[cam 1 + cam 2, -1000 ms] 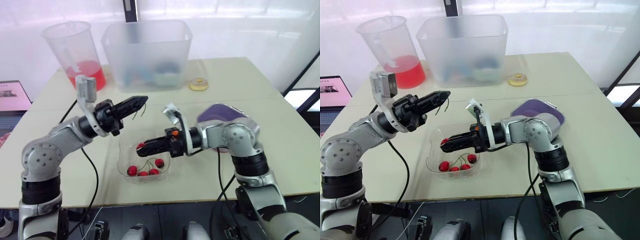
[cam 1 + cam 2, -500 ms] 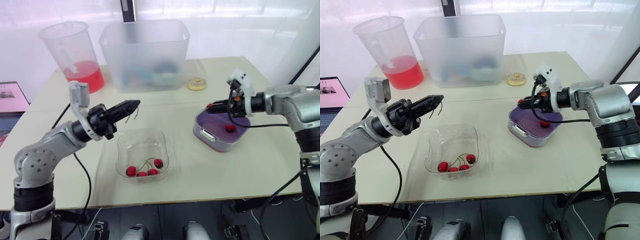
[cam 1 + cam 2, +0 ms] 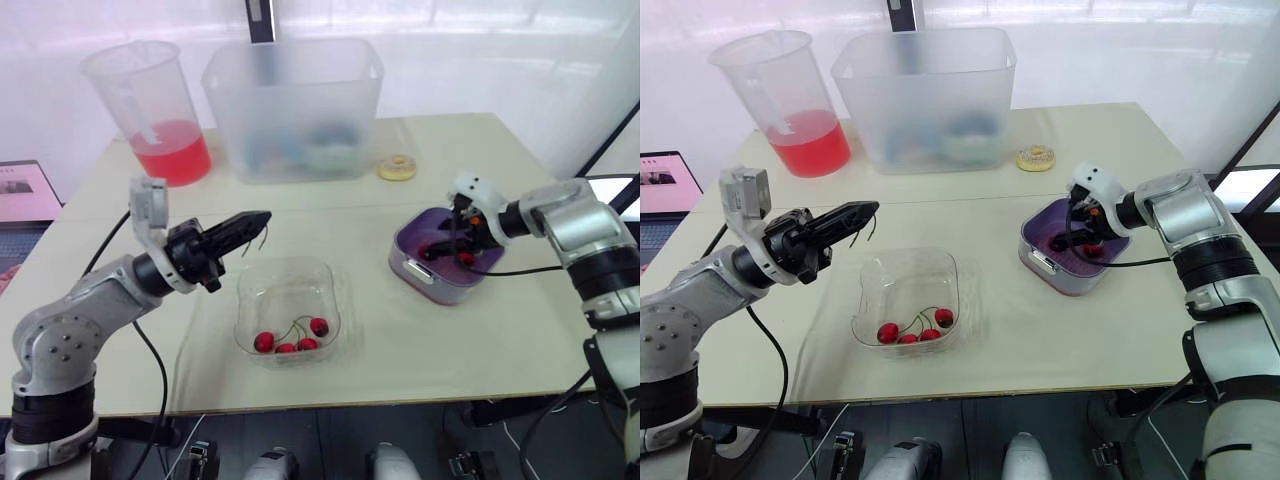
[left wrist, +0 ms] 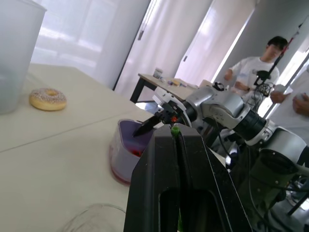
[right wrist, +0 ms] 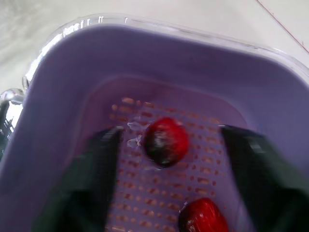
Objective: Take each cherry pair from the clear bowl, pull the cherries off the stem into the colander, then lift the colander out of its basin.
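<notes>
Right gripper (image 5: 172, 132) spread wide inside purple colander (image 3: 432, 284), low over two loose cherries (image 5: 166, 140) on its holed floor, left gripper (image 3: 256, 218) pinched narrow on thin stem (image 3: 263, 236), raised just beside clear bowl (image 3: 288, 265), stemmed cherries (image 3: 291, 343) lying in bowl.

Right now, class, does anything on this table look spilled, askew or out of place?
Nothing looks spilled or tipped. One stray: a doughnut lies bare on the table, beside the frosted tub, unrelated to the task.

No text, label, brand or number is legible — the pink laptop screen (image 3: 25, 190) beside the beige table's (image 3: 330, 215) left edge shows only unreadable marks.
</notes>
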`<state>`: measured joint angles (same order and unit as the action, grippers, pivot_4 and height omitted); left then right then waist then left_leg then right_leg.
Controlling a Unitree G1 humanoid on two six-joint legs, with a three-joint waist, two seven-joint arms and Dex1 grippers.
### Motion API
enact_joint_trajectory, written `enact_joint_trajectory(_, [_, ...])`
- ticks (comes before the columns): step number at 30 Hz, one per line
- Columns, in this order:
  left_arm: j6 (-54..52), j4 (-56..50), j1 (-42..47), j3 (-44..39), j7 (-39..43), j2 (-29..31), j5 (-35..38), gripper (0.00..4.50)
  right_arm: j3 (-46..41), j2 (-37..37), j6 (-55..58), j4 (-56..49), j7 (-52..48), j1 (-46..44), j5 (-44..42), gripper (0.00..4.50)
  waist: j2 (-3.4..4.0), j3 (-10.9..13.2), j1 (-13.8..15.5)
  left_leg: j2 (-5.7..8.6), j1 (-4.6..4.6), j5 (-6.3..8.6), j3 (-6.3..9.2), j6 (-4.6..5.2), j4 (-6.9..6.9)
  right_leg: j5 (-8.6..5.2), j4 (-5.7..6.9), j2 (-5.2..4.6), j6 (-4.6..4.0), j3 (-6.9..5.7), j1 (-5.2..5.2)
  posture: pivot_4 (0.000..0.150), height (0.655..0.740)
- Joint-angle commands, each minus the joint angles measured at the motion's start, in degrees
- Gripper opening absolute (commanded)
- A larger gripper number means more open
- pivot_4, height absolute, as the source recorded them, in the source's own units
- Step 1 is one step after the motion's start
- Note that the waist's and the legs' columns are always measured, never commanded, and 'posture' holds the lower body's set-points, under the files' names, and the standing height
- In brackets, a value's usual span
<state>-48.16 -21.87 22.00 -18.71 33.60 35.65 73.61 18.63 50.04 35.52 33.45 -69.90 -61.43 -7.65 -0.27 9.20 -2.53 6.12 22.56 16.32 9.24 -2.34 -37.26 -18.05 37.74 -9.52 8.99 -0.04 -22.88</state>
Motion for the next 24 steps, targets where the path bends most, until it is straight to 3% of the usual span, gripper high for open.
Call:
enact_joint_trajectory(1, [0.9, -1.9, -1.2, -2.1, 0.4, 1.7, 0.1, 0.0, -5.0, 2.2, 1.5, -2.2, -4.1, -3.5, -1.9, 4.48, 0.0, 0.0, 0.0, -0.01, 0.0, 0.0, 0.0, 0.0, 0.01, 0.0, 0.0, 0.01, 0.0, 0.0, 0.0, 0.15, 0.74])
enact_joint_trajectory(7, [-3.4, 2.1, -6.4, -7.0, 0.1, 10.6, -0.6, 0.0, -16.2, -1.5, 16.0, -24.1, -13.2, -3.7, -23.0, 4.48, 0.04, 0.0, -0.4, -0.12, -0.01, 0.0, -0.01, 0.0, 0.1, 0.0, -0.04, 0.09, 0.0, 0.01, -0.06, 0.15, 0.74])
enact_joint_trajectory(11, [-7.8, 9.1, -11.2, -10.3, 4.8, 18.8, -2.3, 0.0, -18.6, -4.4, 15.9, -37.6, -14.9, 0.5, -31.1, 4.48, 0.02, 0.0, 0.0, -0.13, -0.03, 0.0, 0.07, 0.0, 0.12, 0.0, -0.05, 0.11, 0.0, 0.0, -0.02, 0.15, 0.74])
enact_joint_trajectory(16, [-2.4, 16.2, -21.3, -10.4, 16.5, 24.3, -13.6, 0.0, -17.1, -7.5, 14.4, -41.8, -11.4, 3.6, -32.2, 4.48, 0.02, 0.0, 0.4, 0.0, -0.02, 0.01, 0.17, 0.0, 0.02, 0.0, -0.04, 0.02, -0.01, 0.0, 0.06, 0.15, 0.74])
enact_joint_trajectory(24, [2.7, 32.1, -21.3, -9.4, 19.9, 19.8, -22.9, 0.0, -16.3, -7.4, 10.4, -41.0, -5.6, 5.4, -28.5, 4.48, 0.02, 0.1, 0.1, -0.03, -0.02, 0.0, 0.16, -0.01, 0.08, 0.0, -0.01, 0.02, -0.01, -0.01, -0.01, 0.15, 0.74])
